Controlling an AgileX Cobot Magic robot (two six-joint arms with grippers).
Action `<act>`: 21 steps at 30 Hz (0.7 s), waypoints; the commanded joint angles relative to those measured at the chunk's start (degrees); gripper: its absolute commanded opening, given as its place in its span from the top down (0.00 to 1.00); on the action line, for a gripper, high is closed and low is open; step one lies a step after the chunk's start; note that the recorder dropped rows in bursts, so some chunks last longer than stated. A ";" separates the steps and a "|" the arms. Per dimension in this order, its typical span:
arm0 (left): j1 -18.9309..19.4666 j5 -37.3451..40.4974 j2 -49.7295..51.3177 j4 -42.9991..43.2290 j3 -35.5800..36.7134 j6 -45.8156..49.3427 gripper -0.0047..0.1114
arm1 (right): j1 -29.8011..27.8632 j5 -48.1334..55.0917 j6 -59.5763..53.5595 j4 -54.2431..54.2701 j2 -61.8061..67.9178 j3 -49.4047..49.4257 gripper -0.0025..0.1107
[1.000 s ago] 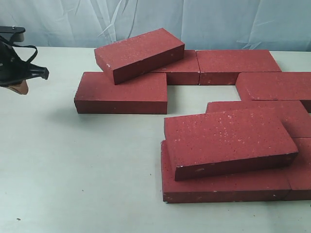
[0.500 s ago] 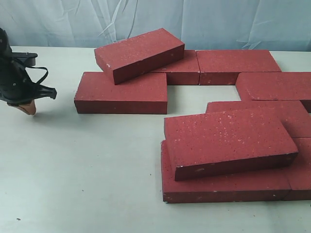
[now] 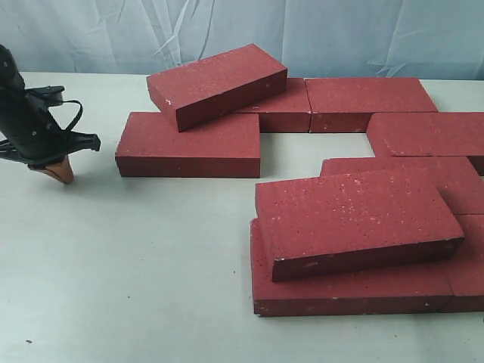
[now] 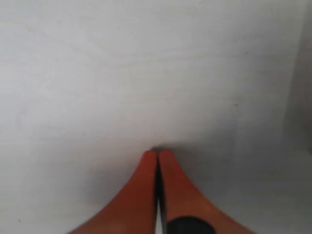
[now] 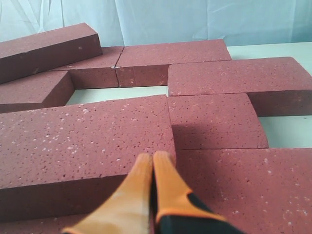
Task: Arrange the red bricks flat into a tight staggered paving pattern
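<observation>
Several red bricks lie on the pale table. At the back, one red brick (image 3: 217, 83) rests tilted across a flat left brick (image 3: 189, 144) and a rear brick (image 3: 287, 110). In front, another brick (image 3: 352, 219) lies askew on top of a lower brick (image 3: 348, 291). My left gripper (image 3: 59, 175) is shut with nothing in it, tips near the table, to the left of the left brick. In the left wrist view this gripper (image 4: 158, 152) points at bare table. My right gripper (image 5: 153, 156) is shut and empty, hovering at the end of the askew front brick (image 5: 83, 141).
More bricks lie flat at the back right (image 3: 368, 102) and along the right edge (image 3: 427, 132). A small gap of bare table (image 3: 314, 147) shows between the rows. A pale blue cloth backdrop (image 3: 340, 34) hangs behind the table. The right arm is outside the exterior view.
My left gripper has moved right and down, closer to the left brick. The bricks have not moved.
</observation>
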 commanded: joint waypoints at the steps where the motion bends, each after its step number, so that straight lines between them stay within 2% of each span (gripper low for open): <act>1: -2.42 -1.09 0.08 -1.93 -0.28 1.36 0.96 | -0.31 -0.64 -0.08 -0.12 -0.27 0.08 0.98; 9: -6.55 -7.27 0.08 -3.39 -0.63 1.36 0.96 | -0.31 -0.64 -0.08 -0.12 -0.27 0.08 0.98; 15: -6.71 -12.48 0.08 -3.67 -3.38 0.99 0.96 | -0.31 -0.77 -0.08 -0.10 -0.27 0.08 0.98; 21: -7.58 -11.87 0.77 -5.75 -4.08 0.96 0.96 | -0.31 -0.89 -0.08 0.03 -0.27 0.08 0.98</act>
